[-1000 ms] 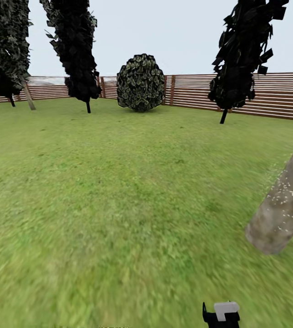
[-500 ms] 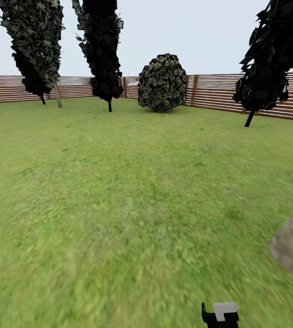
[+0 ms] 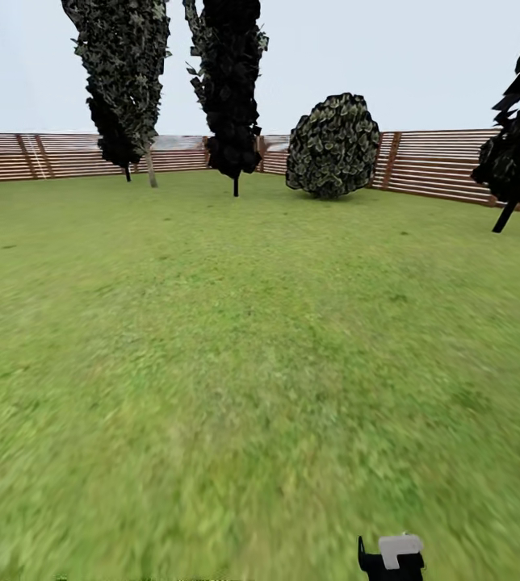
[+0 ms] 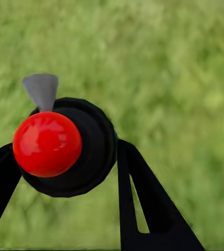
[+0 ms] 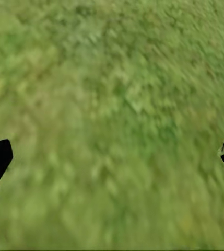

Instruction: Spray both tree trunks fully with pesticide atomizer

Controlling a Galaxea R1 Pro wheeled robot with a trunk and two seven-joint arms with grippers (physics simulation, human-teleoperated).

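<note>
A round bush (image 3: 333,146) stands against the brown slat fence (image 3: 438,165) at the lawn's far edge. Three narrow black-leaved trees (image 3: 229,81) rise near that fence under a pale sky (image 3: 421,56).

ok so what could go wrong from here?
1. The dark thin-trunked trees and the round bush by the fence are wrong targets; steering toward them would waste spray.
2. The pesticide atomizer seems to sit off-centre in the left gripper, over grass; a slip while driving could drop it.
</note>
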